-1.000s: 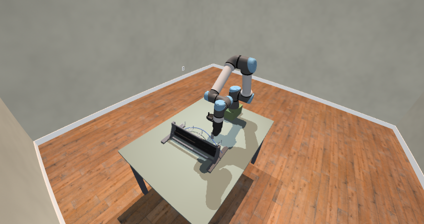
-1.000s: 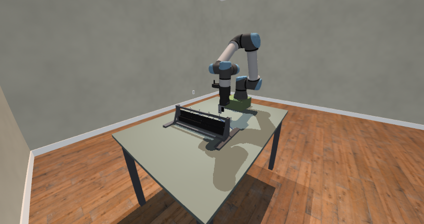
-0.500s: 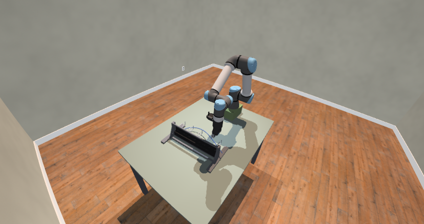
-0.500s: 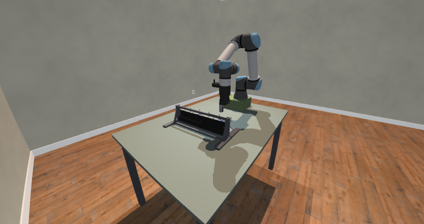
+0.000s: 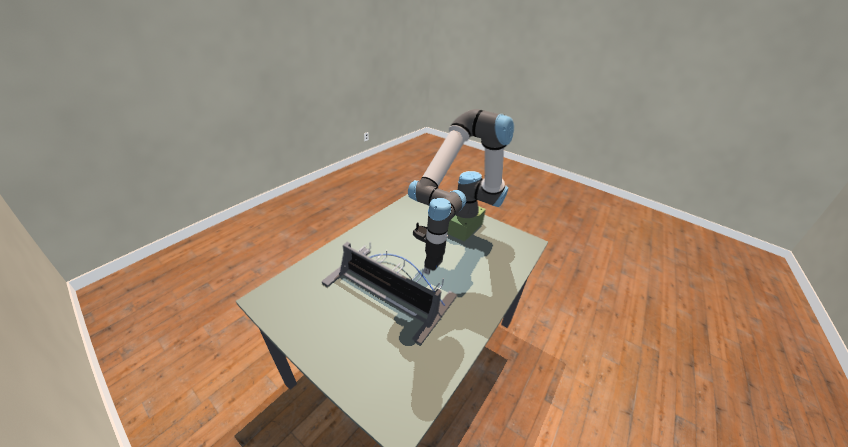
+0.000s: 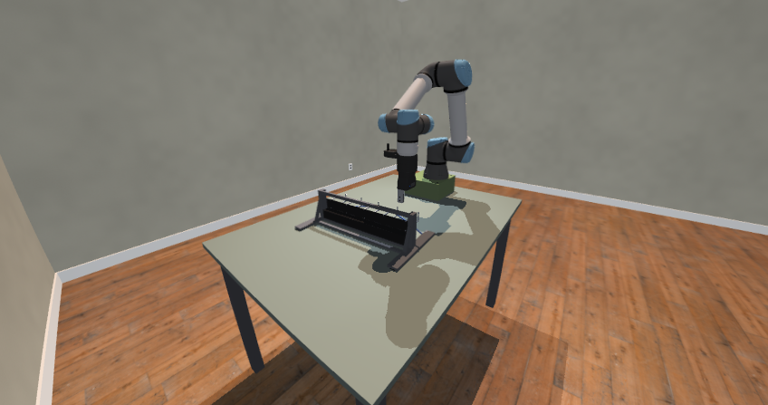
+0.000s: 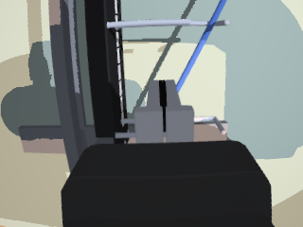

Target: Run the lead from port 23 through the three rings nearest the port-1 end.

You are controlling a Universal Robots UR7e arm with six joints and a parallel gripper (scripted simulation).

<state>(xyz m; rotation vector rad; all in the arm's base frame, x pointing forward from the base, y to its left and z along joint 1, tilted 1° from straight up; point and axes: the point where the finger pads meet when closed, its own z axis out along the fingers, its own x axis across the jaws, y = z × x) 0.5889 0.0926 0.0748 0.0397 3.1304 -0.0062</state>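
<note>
Across the pale green table (image 5: 333, 347) (image 6: 302, 272), shadows are being cast by the robot arm (image 5: 443, 157) (image 6: 457, 115). The rack (image 5: 437, 311) (image 6: 411, 231) (image 7: 63, 85) is being supported on its feet. Above the blue lead (image 5: 410, 264) (image 7: 201, 44), the gripper (image 5: 427, 271) (image 6: 400, 200) (image 7: 162, 96) is being held with its jaws pressed together, nothing being pinched. Behind the panel, the lead is being seen curving; its passage through the rings is being left unclear.

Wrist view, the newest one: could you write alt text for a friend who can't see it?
Two grey metal-looking fingers, closed together, point away from a black gripper body. A thin blue cable slants up to the right beyond them, passing a pale grey rod; a long dark rack runs along the left.
</note>
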